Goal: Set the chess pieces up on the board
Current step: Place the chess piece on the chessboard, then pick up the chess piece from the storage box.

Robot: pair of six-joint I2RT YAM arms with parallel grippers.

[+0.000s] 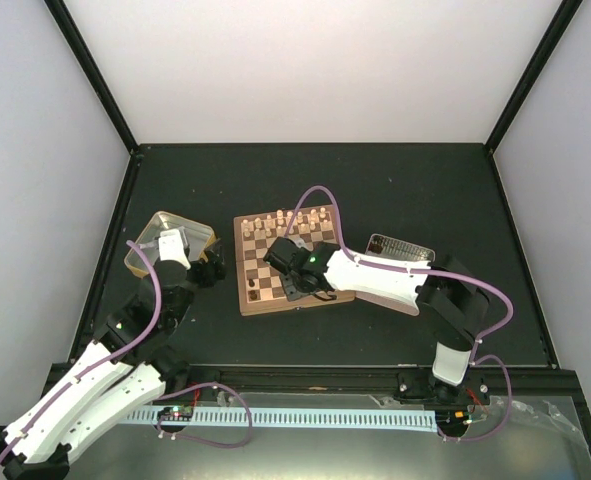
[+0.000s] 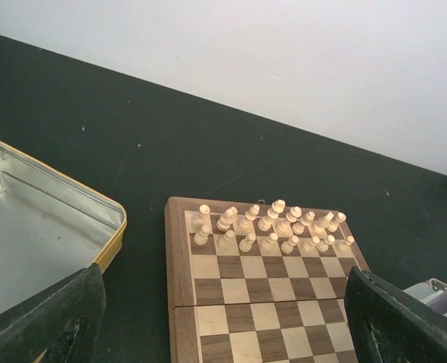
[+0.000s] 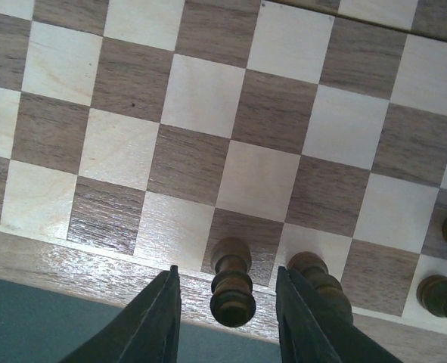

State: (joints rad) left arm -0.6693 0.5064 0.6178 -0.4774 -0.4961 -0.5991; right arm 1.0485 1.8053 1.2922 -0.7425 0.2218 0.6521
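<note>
Found the board (image 1: 265, 262) lying flat on the dark surface (image 1: 395, 190), between a yellow-rimmed tin (image 1: 147, 240) on the left and a pink-rimmed tray (image 1: 400, 246) on the right. Saw the cream chessmen (image 2: 268, 231) standing upright in two rows along the far edge. Saw the right pincer (image 3: 227, 270) low over the board, its fingers (image 3: 159, 318) apart and clamped on nothing. Caught one dark chessman (image 3: 232, 291) upright between those fingers, long axis vertical, head up. Placed it on a dark square in the outermost row, just inside the brown border, with a gap on either side. Noted a second dark chessman (image 3: 318, 276) just beside it, partly behind the right-hand finger. Found the left pincer (image 2: 225, 274) spread wide and empty, left of the board and near the tin.
</note>
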